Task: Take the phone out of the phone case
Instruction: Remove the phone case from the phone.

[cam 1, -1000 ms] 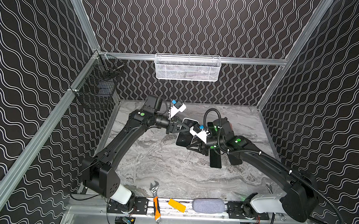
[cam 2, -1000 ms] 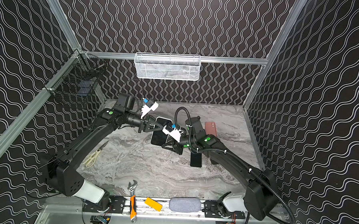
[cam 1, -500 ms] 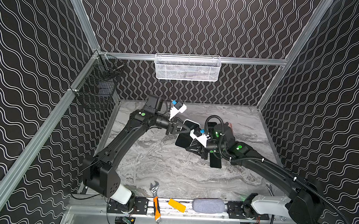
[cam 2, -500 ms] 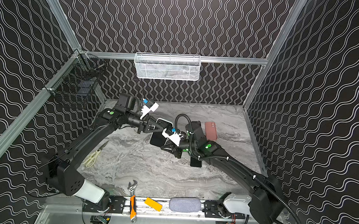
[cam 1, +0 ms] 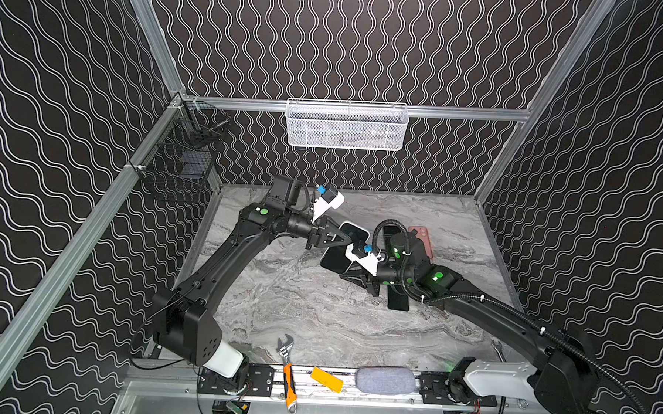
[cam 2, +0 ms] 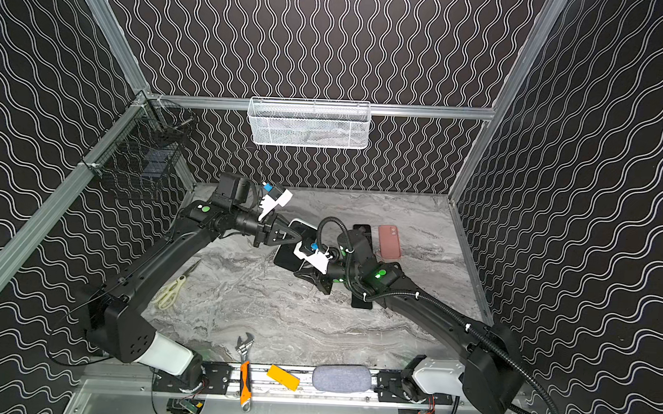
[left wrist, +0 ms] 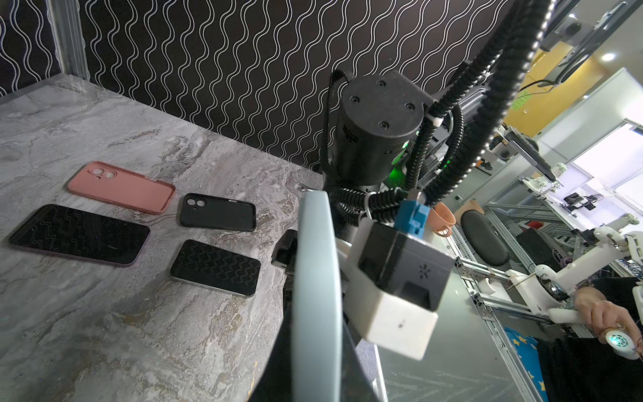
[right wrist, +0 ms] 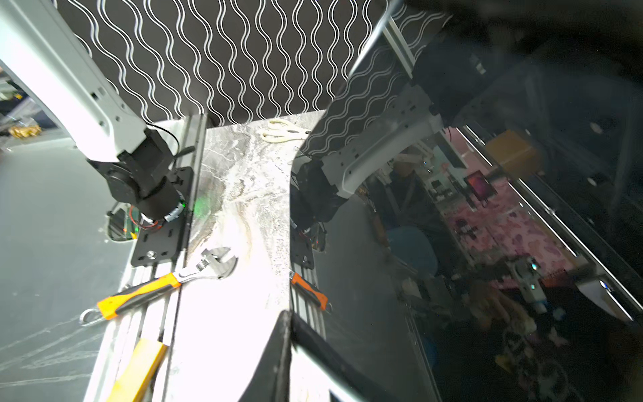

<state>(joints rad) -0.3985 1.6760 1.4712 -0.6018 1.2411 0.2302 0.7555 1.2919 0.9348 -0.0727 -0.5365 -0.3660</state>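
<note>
Left gripper (cam 1: 339, 237): jaws drawn tight together on the upper end of the phone case (left wrist: 315, 278). The case is pale blue-grey and seen edge-on in the left wrist view, with a dark finger on either side of it. It is lifted clear of the marble table (cam 1: 298, 314) and tilted, between the two arms and somewhat toward the back wall.

Phone (cam 1: 333, 258): seated inside the case. In both top views its black glass faces up, with the pale rim of the case showing round the upper corner. In the right wrist view the same glass fills most of the frame as a glossy sheet of reflections.

Right gripper (cam 1: 345, 273): at the lower end of the cased phone, opposite the left gripper. In the right wrist view one dark finger (right wrist: 283, 348) lies along the pale rim; the other finger is not seen. I cannot tell whether these jaws pinch the phone or only rest against it.

On the table, beyond the held phone:
- a pink case (left wrist: 121, 186) and a black case (left wrist: 217, 212), close together
- two bare phones, one larger (left wrist: 80, 235) and one smaller (left wrist: 215, 268), screens up, just beside the cases

At the front edge lies an orange-handled wrench (cam 1: 287, 352); pale scissors (cam 2: 170, 291) lie beside the left arm
</note>
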